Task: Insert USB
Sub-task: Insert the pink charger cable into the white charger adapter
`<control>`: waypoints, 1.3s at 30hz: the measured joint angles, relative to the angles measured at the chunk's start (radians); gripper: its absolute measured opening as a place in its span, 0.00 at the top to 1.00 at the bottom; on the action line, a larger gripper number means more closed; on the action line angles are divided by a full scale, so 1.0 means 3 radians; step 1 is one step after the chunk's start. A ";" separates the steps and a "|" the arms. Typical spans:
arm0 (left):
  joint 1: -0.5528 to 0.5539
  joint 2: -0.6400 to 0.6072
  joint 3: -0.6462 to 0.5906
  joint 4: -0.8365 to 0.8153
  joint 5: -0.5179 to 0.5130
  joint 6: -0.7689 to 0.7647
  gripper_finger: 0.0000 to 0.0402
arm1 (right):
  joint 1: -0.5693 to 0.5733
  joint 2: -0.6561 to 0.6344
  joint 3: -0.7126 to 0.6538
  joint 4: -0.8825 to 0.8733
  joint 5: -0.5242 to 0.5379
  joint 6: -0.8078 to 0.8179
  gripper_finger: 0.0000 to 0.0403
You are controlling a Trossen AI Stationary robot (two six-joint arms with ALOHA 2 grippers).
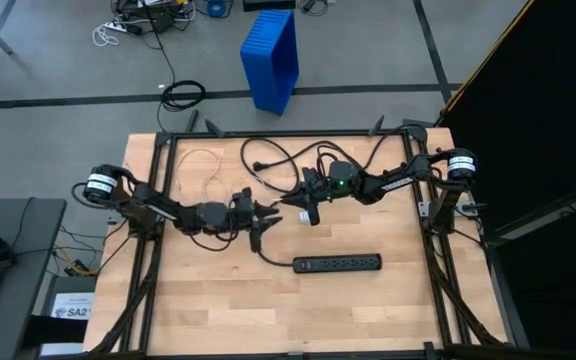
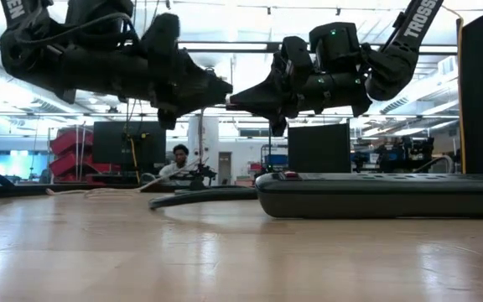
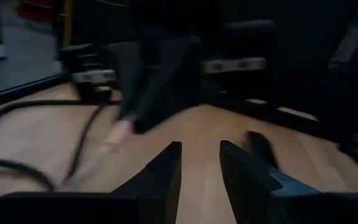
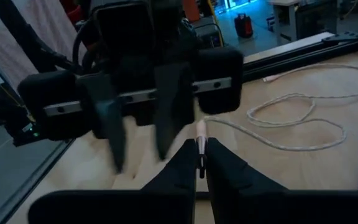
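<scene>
The USB (image 4: 201, 132) plug is pinched between the fingers of the right gripper (image 4: 201, 152), raised above the bench (image 1: 268, 310), its pale cable trailing behind. Facing it, the left gripper (image 3: 199, 163) hangs spread, apparently ready to take or steady the plug before insertion.

Light wood butcher-block table (image 1: 218, 310), black frame rails around the edges. Black power strip (image 1: 337, 263) flat on the right-centre part, long side along the table's width, thick black cord (image 1: 268, 155) running from its left end and snaking up to the far edge. Thin pale USB cable (image 1: 200, 170) loosely looped on the far-left part of the wood, well apart from the strip; one strand lifts off the surface toward the centre. Same loops visible on the boards in right wrist view (image 4: 303, 118)
</scene>
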 joint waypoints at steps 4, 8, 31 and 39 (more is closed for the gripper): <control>0.0011 0.0000 -0.0332 0.0420 -0.0175 -0.0184 0.77 | 0.0000 0.0000 0.0000 0.0001 0.0012 -0.0037 1.00; 0.0065 0.0000 -0.0499 0.0489 -0.0379 -0.0389 0.77 | 0.0000 0.0000 0.0000 0.0042 0.0014 -0.0045 1.00; 0.0201 0.0735 -0.0161 0.1375 -0.0116 -0.0116 0.77 | 0.0224 0.0000 0.0004 0.0393 0.0191 -0.0273 1.00; 0.0201 0.0655 -0.0159 0.1382 0.0227 0.0050 0.76 | 0.0223 0.0000 0.0004 0.0289 0.0158 -0.0416 1.00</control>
